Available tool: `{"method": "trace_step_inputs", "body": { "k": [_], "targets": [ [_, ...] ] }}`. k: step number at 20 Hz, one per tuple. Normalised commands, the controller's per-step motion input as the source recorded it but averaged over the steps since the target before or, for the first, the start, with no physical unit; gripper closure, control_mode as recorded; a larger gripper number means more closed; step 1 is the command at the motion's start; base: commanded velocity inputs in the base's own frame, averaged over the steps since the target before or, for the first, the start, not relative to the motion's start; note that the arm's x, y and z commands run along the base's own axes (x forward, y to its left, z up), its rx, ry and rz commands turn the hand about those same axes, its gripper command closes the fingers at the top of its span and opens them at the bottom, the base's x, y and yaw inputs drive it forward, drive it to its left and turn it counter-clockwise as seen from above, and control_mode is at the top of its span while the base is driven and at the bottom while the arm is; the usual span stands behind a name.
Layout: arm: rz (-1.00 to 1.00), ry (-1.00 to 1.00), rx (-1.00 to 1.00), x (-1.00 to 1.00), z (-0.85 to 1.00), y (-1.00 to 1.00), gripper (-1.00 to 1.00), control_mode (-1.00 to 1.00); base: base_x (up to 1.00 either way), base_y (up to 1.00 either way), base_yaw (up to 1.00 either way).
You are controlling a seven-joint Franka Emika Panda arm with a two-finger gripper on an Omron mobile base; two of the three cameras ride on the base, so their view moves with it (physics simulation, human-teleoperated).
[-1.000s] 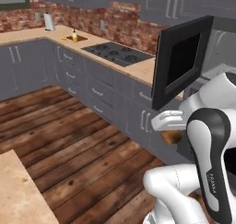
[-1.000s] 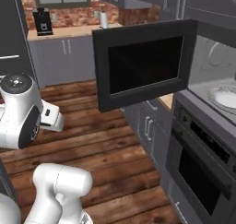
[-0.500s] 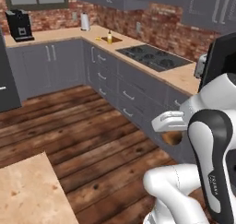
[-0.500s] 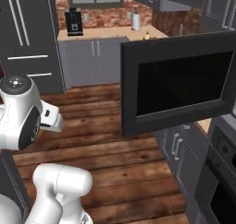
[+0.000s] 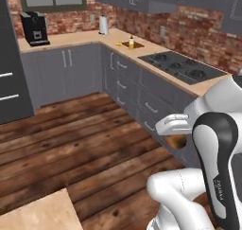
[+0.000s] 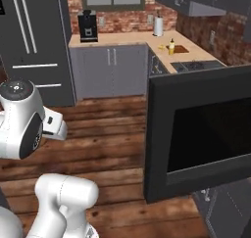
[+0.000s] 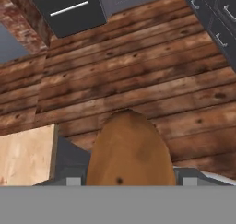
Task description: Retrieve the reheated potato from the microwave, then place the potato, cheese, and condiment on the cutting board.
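Dark wooden planks (image 5: 85, 148) cover the kitchen floor, and grey cabinets (image 5: 71, 70) stand under a light beige counter (image 5: 75, 37) along a red brick wall (image 5: 189, 28). At the far left of the left base view a tall dark fridge (image 5: 12, 82) stands, then a black coffee machine (image 5: 34, 28) on the counter, a white paper roll (image 5: 103, 24), and the small yellow squeeze bottle with a dark cap (image 5: 131, 42), the condiment, beside a brown cutting board. Further right a black gas stove (image 5: 182, 68) is set into the counter. Lower right, the white arm (image 5: 212, 144) carries the gripper (image 5: 176, 138), and under the white hand a brown rounded lump shows, probably the potato (image 5: 177, 141), though it is half hidden there.

From the hand view the brown oval potato (image 7: 130, 149) sits between the two fingers, high over the floor, so the jaws are clenched on it. A corner of a beige counter (image 7: 25, 156) is at the left.

From the right base view the large dark glass door of the grey microwave (image 6: 201, 134) stands swung open at the right.
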Motion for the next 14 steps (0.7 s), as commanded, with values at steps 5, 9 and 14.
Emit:
{"method": "trace_step_inputs", "body": {
  "k": [5,9,14],
  "targets": [
    [0.00,0.00,0.00,0.00,0.00,0.00,1.00,1.00,0.80,-0.13,0.02],
    [0.00,0.00,0.00,0.00,0.00,0.00,1.00,1.00,0.78,-0.16,0.01],
    [0.00,0.00,0.00,0.00,0.00,0.00,1.00,1.00,0.79,-0.17,0.01]
  ]
}}
